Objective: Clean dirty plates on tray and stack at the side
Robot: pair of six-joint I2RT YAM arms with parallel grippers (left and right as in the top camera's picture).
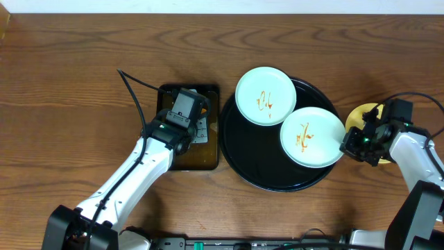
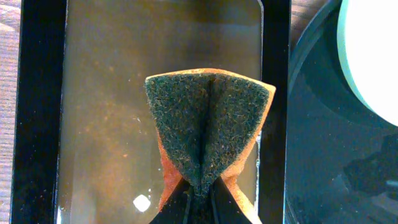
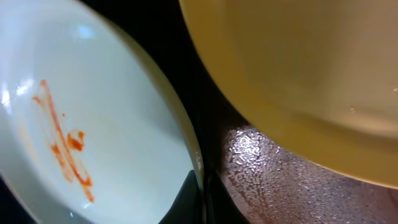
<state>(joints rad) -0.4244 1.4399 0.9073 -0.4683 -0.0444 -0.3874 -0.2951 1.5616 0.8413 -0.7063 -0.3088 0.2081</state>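
Two pale mint-green plates with orange sauce squiggles lie on the big round black tray (image 1: 257, 156): one at the back (image 1: 266, 95), one at the right (image 1: 311, 137). My right gripper (image 1: 349, 142) is shut on the rim of the right plate (image 3: 93, 124). A pale yellow plate (image 1: 365, 114) sits on the wood just right of the tray, partly under my right arm; it also shows in the right wrist view (image 3: 298, 74). My left gripper (image 1: 182, 128) is shut on a folded orange sponge with a dark scouring face (image 2: 208, 134), over the small dark rectangular tray (image 2: 106, 124).
The rectangular sponge tray (image 1: 208, 156) stands just left of the black tray and holds brownish liquid. Brown wood-grain tabletop (image 1: 69, 90) spreads to the left, back and far right. A black cable (image 1: 135, 90) runs from my left arm.
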